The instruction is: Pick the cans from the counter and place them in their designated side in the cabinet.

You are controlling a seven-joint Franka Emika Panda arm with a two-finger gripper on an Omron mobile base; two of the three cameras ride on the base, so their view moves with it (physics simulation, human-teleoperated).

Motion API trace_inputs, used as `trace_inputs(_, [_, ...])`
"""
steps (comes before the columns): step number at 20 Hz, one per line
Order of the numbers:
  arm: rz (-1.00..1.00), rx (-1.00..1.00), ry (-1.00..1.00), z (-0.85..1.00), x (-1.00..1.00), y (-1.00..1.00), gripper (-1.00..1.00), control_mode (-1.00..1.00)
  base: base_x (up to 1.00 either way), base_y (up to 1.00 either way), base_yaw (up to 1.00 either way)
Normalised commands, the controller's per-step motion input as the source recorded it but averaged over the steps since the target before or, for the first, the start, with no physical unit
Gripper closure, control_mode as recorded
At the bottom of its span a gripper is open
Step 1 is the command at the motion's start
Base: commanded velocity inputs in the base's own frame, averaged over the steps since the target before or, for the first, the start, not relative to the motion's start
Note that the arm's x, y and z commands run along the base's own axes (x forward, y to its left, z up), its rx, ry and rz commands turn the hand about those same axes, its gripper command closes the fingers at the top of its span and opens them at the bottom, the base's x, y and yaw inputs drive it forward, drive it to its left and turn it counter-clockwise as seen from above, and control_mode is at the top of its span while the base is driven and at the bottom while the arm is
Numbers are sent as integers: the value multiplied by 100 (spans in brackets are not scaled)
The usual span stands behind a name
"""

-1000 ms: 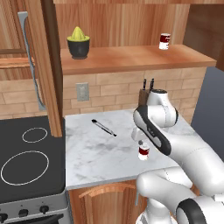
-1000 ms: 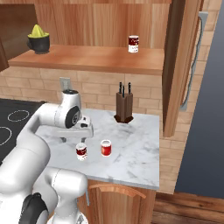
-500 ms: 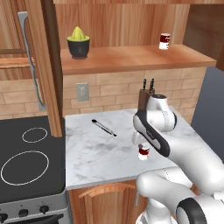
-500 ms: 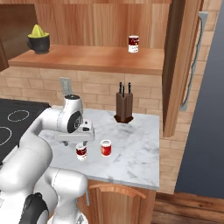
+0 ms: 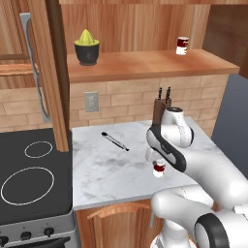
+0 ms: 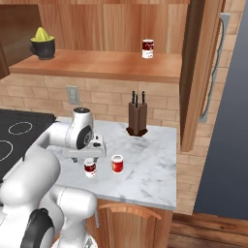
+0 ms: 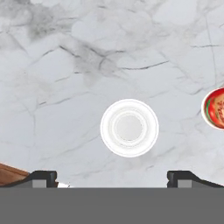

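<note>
Two small cylindrical tins are sitting on the broad white marble-look counter (image 6: 145, 160): a dark red can with a white band (image 6: 90, 168) and, just beside it toward the open right end, an orange-red can with a white label (image 6: 116, 163). A third red-and-white can (image 6: 147, 49) is already standing upright on the long flat shelf board of the warm brown wooden cabinet (image 6: 97, 65), toward its right end, so by my judgement one placement is done and two cans are left to pick.

The two-finger gripper (image 6: 87, 156) is hanging just short of the dark red can, with its dark tips spread as wide as they go and holding nothing. In the hand view the can's pale round lid (image 7: 129, 127) is lying ahead of the tips and right of their middle, and the orange-red can (image 7: 215, 108) is peeking in at the right edge. The grasp is not yet begun; a move forward over the can looks like the next step.

Room is looking fair. The neighbouring can is standing near, outside the spread of the fingers as far as the hand view shows. A brown wooden knife block with dark handles (image 6: 137, 117) is standing behind at the brick wall, well apart, and a thin dark pen-like tool (image 5: 115, 141) is lying apart on the marble. The counter's front edge is lying close before the cans. On the shelf, a yellow juicer in a dark bowl (image 6: 43, 42) is occupying the left end, with bare board between it and the stored can.
</note>
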Motion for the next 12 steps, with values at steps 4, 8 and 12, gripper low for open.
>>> trace_inputs(4, [0, 0, 0, -10, 13, -1, -100, -100, 0, 0, 0])
trace_inputs(8, [0, 0, 0, -11, 14, 0, -100, -100, 0, 0, 0])
trace_inputs(12, [0, 0, 1, -12, 13, 0, -100, -100, 0, 0, 0])
